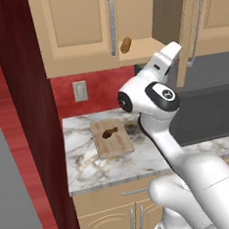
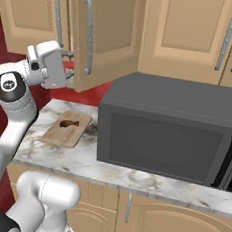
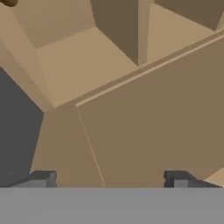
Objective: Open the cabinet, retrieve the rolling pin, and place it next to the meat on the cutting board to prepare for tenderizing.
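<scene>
- Jaws of the gripper stood spread wide with nothing between them, the two dark fingertips far apart at the bottom of the hand view, facing bare tan cabinet panels.
- The cabinet hung on the wall above the counter; its right door was swung open (the left door was closed), so the tan shelf inside could be seen.
- The microwave, dark grey, sat on the counter to the right of the board, below the wall cabinets.
- The marble counter carried the board and the microwave.
- The white arm reached up with its hand near the open side of the cabinet, beside the open door.
- The cutting board lay flat on the counter, near the red back wall.
- The rolling pin lay on the cabinet shelf, just right of the closed door's handle, well above the board.
- The meat lay on the board, toward its back half.
</scene>
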Controlling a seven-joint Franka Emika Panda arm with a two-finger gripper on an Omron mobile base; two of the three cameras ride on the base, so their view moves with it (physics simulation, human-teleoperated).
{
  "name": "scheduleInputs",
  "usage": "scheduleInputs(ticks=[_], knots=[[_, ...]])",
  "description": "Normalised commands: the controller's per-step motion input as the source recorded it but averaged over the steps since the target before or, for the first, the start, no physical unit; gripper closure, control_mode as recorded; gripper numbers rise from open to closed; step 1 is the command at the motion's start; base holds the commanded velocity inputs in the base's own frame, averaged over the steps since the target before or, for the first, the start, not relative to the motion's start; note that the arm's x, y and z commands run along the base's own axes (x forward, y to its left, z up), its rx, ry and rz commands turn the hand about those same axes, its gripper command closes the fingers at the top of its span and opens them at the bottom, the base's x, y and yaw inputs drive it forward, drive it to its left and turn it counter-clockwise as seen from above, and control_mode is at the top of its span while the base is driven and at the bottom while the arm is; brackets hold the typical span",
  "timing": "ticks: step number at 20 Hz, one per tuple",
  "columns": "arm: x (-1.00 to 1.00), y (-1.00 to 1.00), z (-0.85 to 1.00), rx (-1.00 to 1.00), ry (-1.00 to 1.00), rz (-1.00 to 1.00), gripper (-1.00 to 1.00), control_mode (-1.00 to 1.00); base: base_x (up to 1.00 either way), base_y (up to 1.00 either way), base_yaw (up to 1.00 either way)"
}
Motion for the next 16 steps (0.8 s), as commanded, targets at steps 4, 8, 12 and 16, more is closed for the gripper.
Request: scheduleInputs(ticks=[4,8,12,16], knots=[[-0.56,-0.68,0.00,0.11,0.00,-0.03,-1.00,-1.00,0.00,0.00,0.00],[-0.40,-0.74,0.00,0.11,0.00,-0.03,-1.00,-1.00,0.00,0.00,0.00],[-0.28,-0.79,0.00,0.13,0.00,-0.03,-1.00,-1.00,0.00,0.00,0.00],[-0.11,-0.81,0.00,0.13,0.00,-0.02,-1.00,-1.00,0.00,0.00,0.00]])
